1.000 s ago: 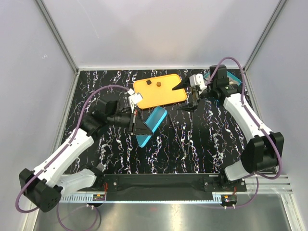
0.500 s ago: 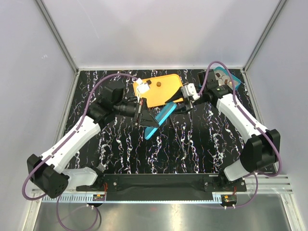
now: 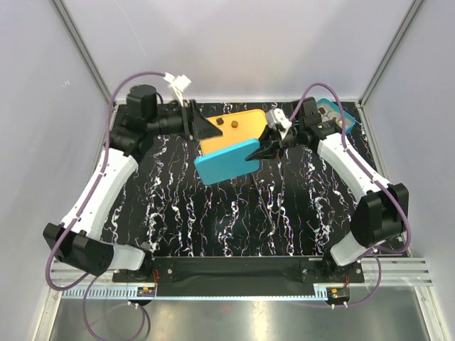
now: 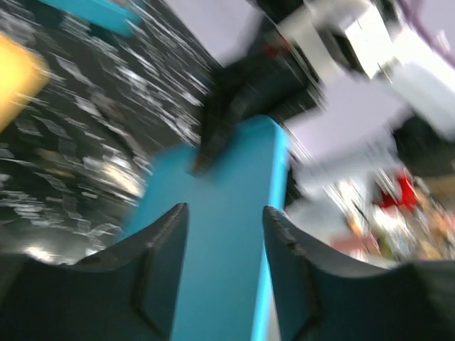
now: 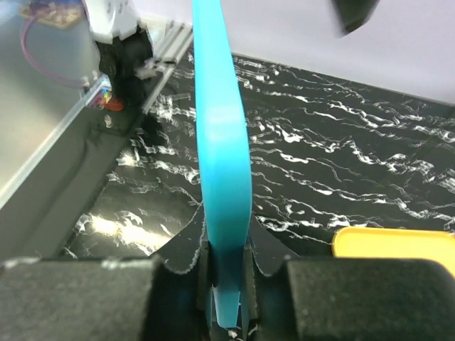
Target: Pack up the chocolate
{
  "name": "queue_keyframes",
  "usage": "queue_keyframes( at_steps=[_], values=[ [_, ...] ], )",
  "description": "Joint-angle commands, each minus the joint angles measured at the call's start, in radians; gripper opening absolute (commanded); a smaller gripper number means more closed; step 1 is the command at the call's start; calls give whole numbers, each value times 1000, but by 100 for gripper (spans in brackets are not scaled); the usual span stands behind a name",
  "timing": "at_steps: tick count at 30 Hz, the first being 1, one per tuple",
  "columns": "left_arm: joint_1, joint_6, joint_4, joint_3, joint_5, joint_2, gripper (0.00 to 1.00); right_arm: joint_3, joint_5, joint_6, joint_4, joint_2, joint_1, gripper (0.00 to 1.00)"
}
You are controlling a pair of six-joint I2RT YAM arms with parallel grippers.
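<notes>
The teal lid (image 3: 226, 162) has just changed hands. My left gripper (image 3: 205, 129) has let go and drawn back with its jaws spread. My right gripper (image 5: 226, 264) now pinches the lid's edge and holds it clear of the table. I judge boxing is nearly done. Two dark pieces of chocolate (image 3: 220, 122) lie on the orange tray (image 3: 250, 119), just beyond both grippers. The teal box (image 3: 337, 114) is mostly hidden behind the right arm, and the left wrist view is blurred.

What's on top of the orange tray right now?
Two dark chocolates sit on the bare part of the tray. The blue lid, clamped in the right gripper, hangs over its near edge, so anything lying there is hidden.
</notes>
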Motion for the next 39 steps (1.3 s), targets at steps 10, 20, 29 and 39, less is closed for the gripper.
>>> queue_keyframes(
  at_steps=[10, 20, 29, 39],
  values=[
    [29, -122, -238, 124, -832, -307, 64, 278, 531, 1311, 552, -14, -4, 0],
    [-57, -7, -263, 51, -842, -307, 74, 156, 951, 1547, 447, -261, -128, 0],
    [-100, 69, -168, 100, -830, -166, 99, 208, 918, 1622, 348, -195, -434, 0],
    [-100, -3, 226, -204, -800, -181, 99, 266, 605, 1794, 517, 101, -677, 0]
  ],
)
